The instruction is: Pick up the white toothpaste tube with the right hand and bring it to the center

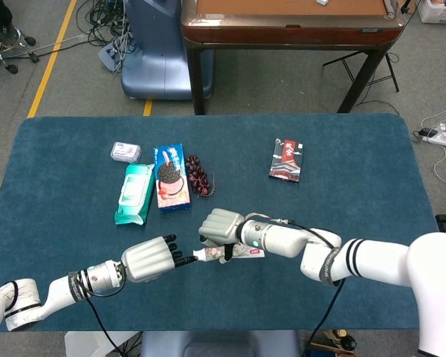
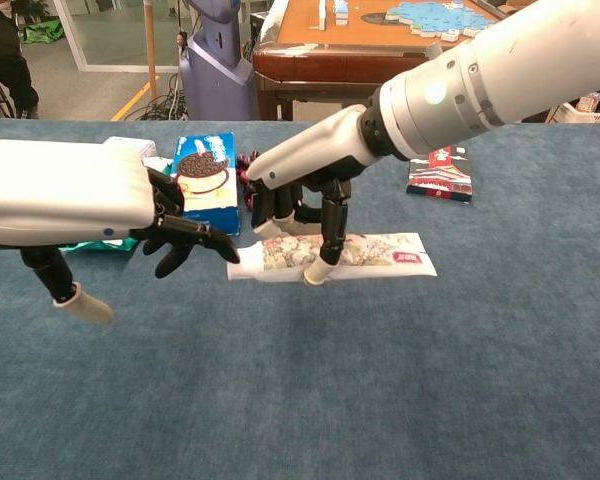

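Blue cloth covers the table (image 1: 372, 223) in the head view, and toward the middle of its near edge the toothpaste tube (image 1: 241, 253) is held up in the air by the right hand (image 1: 221, 224), whose fingers curl down around it, while the left hand (image 1: 145, 259) sits just beside the cap end with fingers partly spread, holding nothing. From the chest view the tube (image 2: 380, 250) is held above the cloth with the right hand (image 2: 300, 205) straddling its cap half, one fingertip planted at its near side and others behind; the left hand (image 2: 100, 205) reaches toward the cap. It looks light, soft and slightly slick, so a firm pinch across the stiffer shoulder near the cap should serve best.
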Tool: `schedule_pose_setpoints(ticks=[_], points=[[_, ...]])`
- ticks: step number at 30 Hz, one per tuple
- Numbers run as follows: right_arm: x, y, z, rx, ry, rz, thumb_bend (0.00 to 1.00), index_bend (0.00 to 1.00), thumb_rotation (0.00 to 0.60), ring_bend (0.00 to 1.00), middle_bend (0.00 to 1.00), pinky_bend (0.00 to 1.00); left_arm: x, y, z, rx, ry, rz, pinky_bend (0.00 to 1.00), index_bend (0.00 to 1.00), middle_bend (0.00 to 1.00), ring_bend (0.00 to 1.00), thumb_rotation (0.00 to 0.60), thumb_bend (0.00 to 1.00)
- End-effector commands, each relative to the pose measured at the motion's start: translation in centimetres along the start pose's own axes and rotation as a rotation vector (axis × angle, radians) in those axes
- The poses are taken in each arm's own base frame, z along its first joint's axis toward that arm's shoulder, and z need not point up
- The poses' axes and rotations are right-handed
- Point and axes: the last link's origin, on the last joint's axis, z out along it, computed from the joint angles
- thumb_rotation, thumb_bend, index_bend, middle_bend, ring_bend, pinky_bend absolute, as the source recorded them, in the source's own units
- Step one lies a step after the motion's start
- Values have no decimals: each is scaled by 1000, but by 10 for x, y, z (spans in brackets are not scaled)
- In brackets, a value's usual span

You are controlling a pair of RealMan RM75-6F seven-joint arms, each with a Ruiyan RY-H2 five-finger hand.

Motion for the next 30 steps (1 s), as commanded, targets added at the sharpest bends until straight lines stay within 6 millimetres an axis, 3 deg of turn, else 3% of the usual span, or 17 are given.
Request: schedule_pose_setpoints(ticks=[1, 30], points=[[0, 0, -1, 1, 1, -4, 1000, 921, 600, 724, 766, 344, -2, 0, 0, 1, -11, 4, 294, 168, 501, 490, 600, 92], [-4, -8, -12, 39, -21, 1, 1000, 993, 600, 755, 807, 344, -16, 8, 6, -13, -59, -35, 294, 179, 506, 493, 600, 92]])
